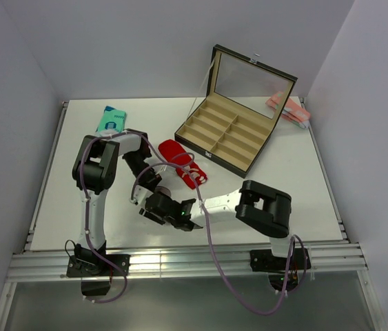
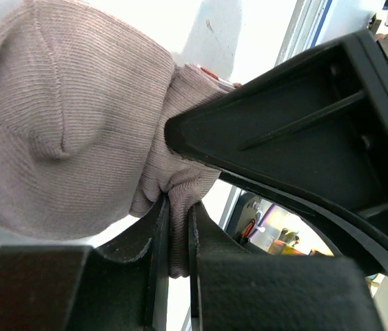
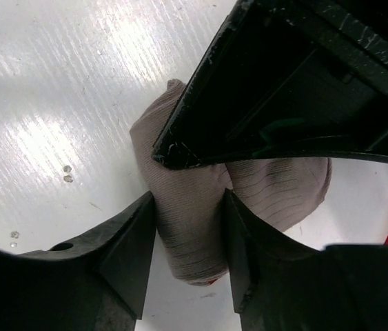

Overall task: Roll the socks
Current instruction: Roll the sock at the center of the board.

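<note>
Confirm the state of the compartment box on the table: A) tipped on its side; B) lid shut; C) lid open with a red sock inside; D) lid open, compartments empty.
D: the box stands with its lid raised and every compartment bare, while the red socks lie outside it on the table.
</note>
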Action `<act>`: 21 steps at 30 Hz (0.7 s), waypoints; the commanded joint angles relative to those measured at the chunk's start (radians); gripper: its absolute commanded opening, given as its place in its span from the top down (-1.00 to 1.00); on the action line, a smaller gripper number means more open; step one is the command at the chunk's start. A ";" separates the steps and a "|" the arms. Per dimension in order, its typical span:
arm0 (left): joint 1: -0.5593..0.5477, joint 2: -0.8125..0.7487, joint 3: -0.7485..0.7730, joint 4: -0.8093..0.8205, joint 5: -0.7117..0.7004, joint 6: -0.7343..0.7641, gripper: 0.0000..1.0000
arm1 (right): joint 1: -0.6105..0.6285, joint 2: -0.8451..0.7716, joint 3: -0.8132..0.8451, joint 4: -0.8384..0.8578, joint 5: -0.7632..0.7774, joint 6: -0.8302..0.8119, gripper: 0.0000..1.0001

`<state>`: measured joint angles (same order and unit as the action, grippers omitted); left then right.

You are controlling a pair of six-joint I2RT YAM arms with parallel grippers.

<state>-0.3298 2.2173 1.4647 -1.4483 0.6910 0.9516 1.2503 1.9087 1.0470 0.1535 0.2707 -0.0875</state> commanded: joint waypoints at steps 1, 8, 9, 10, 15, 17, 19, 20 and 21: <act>-0.005 0.024 0.025 0.081 -0.071 0.027 0.92 | 0.005 0.043 -0.001 -0.011 0.028 0.008 0.06; 0.020 -0.024 0.029 0.166 -0.007 -0.056 0.60 | -0.020 0.010 -0.047 0.017 -0.112 0.066 0.77; 0.026 -0.043 0.031 0.192 0.002 -0.075 0.56 | -0.026 0.006 -0.053 0.027 -0.137 0.080 0.77; 0.032 -0.054 0.031 0.216 0.008 -0.102 0.51 | -0.043 -0.003 -0.056 0.031 -0.163 0.086 0.78; 0.101 -0.143 0.029 0.299 0.117 -0.204 0.30 | -0.104 -0.020 -0.077 0.047 -0.315 0.140 0.79; 0.150 -0.168 0.032 0.339 0.156 -0.244 0.25 | -0.133 -0.020 -0.077 0.046 -0.349 0.144 0.79; 0.185 -0.188 0.048 0.348 0.220 -0.278 0.22 | -0.149 -0.010 -0.070 0.035 -0.420 0.150 0.79; 0.221 -0.194 0.052 0.354 0.237 -0.284 0.22 | -0.160 -0.007 -0.067 0.034 -0.444 0.153 0.79; 0.238 -0.208 0.057 0.358 0.252 -0.286 0.21 | -0.178 -0.004 -0.067 0.037 -0.471 0.160 0.79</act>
<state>-0.1593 2.0800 1.4864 -1.1912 0.8268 0.7177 1.0908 1.8870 1.0050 0.2508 -0.0376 0.0311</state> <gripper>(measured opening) 0.391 0.257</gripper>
